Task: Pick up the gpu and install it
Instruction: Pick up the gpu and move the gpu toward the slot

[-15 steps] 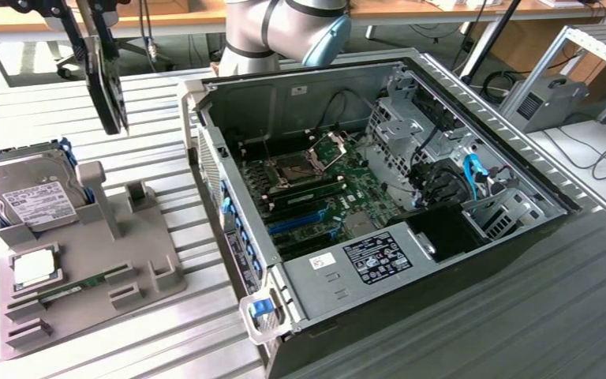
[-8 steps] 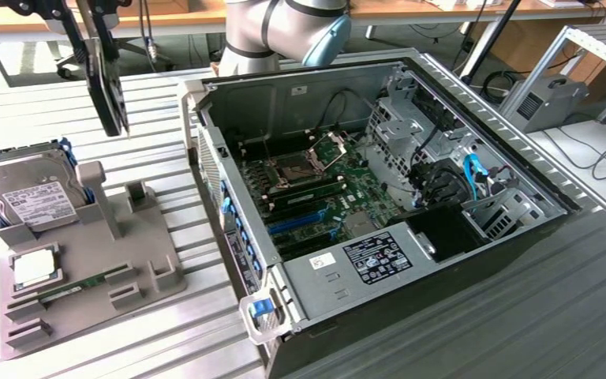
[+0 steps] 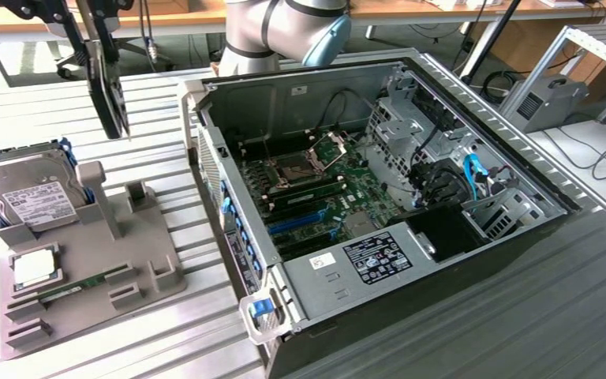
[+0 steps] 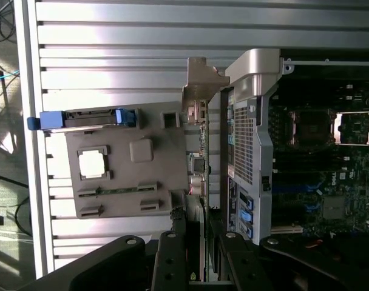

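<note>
I hang high over the slatted table [image 3: 177, 332] with my wrist pointing straight down, my gripper [image 3: 101, 31] [image 4: 199, 245] above the gap between the grey parts tray [image 3: 145, 260] and the open computer case [image 3: 248, 103]. My fingers [image 4: 170, 254] are drawn partway in and clamped on the gpu [image 3: 108, 87] [image 4: 203, 182]. It hangs edge-on below them, with its silver bracket [image 4: 203, 76] at the end farthest from my fingertips.

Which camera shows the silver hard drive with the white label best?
The exterior view: the hard drive stands in the grey tray, its labelled face turned to the camera. The wrist view catches the hard drive edge-on, a thin dark strip between blue clips, with no label visible.
</note>
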`<state>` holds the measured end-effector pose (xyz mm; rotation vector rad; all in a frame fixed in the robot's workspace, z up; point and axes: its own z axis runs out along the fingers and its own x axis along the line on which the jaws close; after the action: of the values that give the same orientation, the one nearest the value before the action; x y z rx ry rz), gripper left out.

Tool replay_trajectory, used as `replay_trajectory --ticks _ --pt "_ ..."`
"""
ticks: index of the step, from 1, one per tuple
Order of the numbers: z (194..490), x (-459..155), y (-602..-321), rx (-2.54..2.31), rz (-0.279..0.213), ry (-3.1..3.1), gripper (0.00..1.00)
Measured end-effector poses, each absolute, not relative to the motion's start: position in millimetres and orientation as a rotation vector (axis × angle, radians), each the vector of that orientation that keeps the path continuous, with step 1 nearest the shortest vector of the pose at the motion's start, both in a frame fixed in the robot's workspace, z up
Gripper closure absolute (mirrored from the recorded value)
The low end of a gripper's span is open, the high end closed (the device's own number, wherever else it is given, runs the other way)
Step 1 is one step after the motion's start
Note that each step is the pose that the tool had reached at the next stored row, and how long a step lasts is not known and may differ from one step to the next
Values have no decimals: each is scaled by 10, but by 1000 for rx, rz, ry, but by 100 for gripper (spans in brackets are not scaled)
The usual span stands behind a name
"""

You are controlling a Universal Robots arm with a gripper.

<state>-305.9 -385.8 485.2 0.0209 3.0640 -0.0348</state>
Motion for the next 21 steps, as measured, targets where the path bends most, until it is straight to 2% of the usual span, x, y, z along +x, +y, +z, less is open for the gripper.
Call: replay_trajectory --ticks 21 --pt "4763 -3059 -3858 21 -35 3064 74"
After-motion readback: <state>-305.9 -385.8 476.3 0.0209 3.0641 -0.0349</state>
